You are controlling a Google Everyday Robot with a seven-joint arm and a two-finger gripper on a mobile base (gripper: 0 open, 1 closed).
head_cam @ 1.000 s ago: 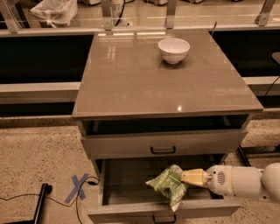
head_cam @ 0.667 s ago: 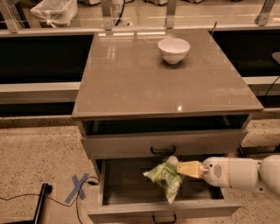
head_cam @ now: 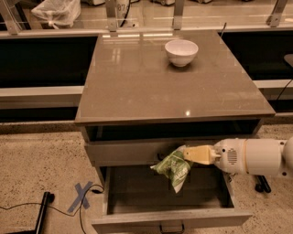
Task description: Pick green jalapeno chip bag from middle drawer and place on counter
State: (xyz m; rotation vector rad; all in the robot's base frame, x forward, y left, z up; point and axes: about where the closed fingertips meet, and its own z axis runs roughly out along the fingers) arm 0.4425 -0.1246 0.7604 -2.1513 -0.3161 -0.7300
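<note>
The green jalapeno chip bag (head_cam: 172, 167) hangs from my gripper (head_cam: 187, 154), which is shut on its top edge. The white arm reaches in from the right. The bag is lifted above the open middle drawer (head_cam: 169, 218), level with the closed drawer face above it. The drawer's inside looks bare under the bag. The glossy grey-brown counter (head_cam: 137, 87) lies above and behind the gripper.
A white bowl (head_cam: 181, 51) stands at the back of the counter, right of centre. A blue tape cross (head_cam: 80, 196) and a black cable (head_cam: 27, 206) lie on the speckled floor at the left. A railing and a clear plastic bag (head_cam: 57, 11) are behind the counter.
The gripper has risen with the chip bag, from low inside the drawer to the height of the drawer face above. The bowl and the drawer have not moved.
</note>
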